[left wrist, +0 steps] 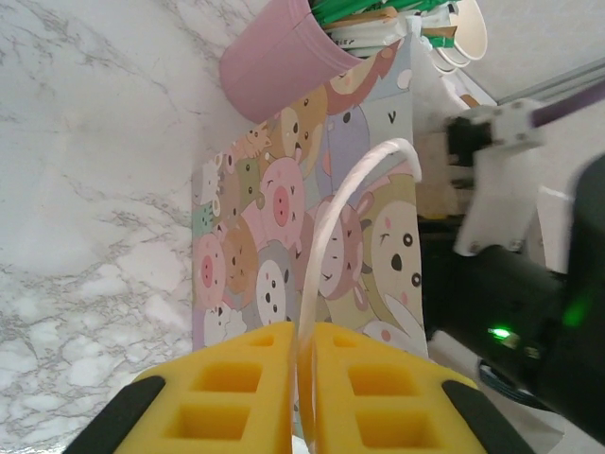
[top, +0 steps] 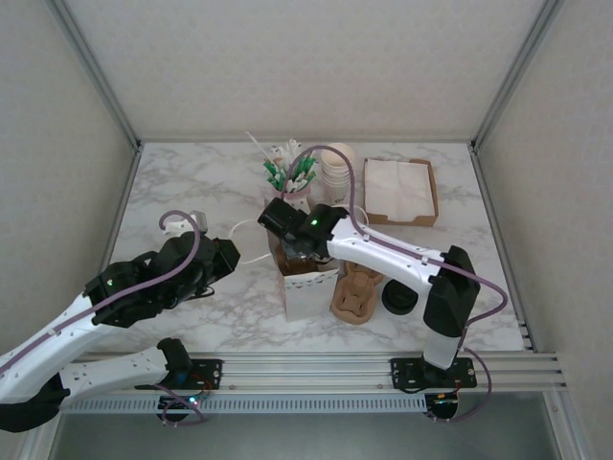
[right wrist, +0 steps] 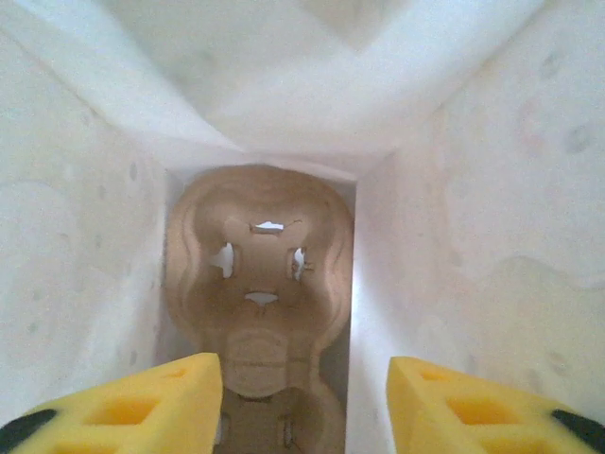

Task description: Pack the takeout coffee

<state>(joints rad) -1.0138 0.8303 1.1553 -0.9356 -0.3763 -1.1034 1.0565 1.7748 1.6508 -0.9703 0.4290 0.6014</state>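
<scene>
Both yellow-padded — left gripper (left wrist: 301, 342) pinches bag's (left wrist: 265, 255) white cord (left wrist: 326, 218), right gripper (right wrist: 302, 378) spread over pulp carrier (right wrist: 255, 284).

Bright diffuse light, faint shadows. Right wrist view hazy, washed-out. Left wrist view blurred at right.

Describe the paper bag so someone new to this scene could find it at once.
On the marble table, look to the middle, just nearer the arms than the pink cup of green-tipped sticks. The paper bag stands upright there with its top open. Unlike the low brown carrier beside it, it is tall and white, with cartoon animals printed on one face.
</scene>
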